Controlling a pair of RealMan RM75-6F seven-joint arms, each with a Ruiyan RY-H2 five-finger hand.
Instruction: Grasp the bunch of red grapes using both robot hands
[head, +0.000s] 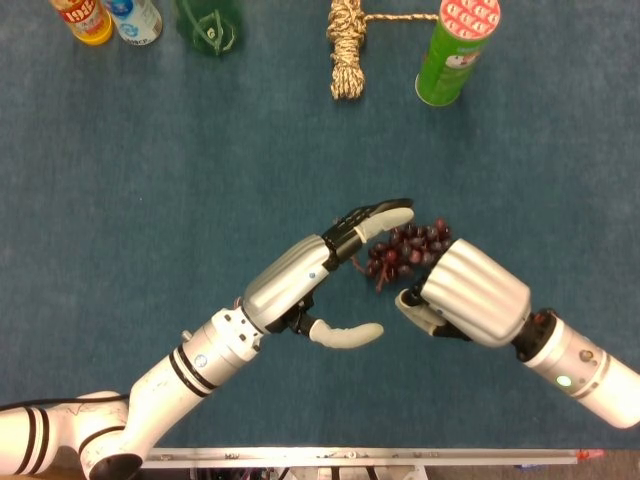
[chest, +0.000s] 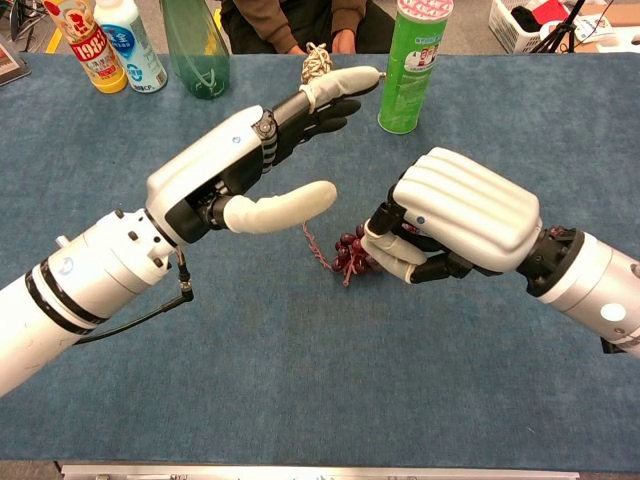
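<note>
The bunch of red grapes (head: 408, 245) lies on the blue table cloth, its stem pointing left. My left hand (head: 315, 280) reaches in from the left, open, with long fingers (head: 385, 215) stretched over the bunch's top left and the thumb spread below. My right hand (head: 468, 295) comes from the right with its fingers curled in, its fingertips against the bunch's right side. In the chest view the right hand (chest: 460, 215) hides the right half of the grapes (chest: 350, 250), and the left hand (chest: 240, 175) hovers above and to their left.
Along the far edge stand a green can (head: 455, 45), a coil of rope (head: 347, 45), a green bottle (head: 207, 25) and two small bottles (head: 100, 18). A person sits behind the table (chest: 300, 380) in the chest view.
</note>
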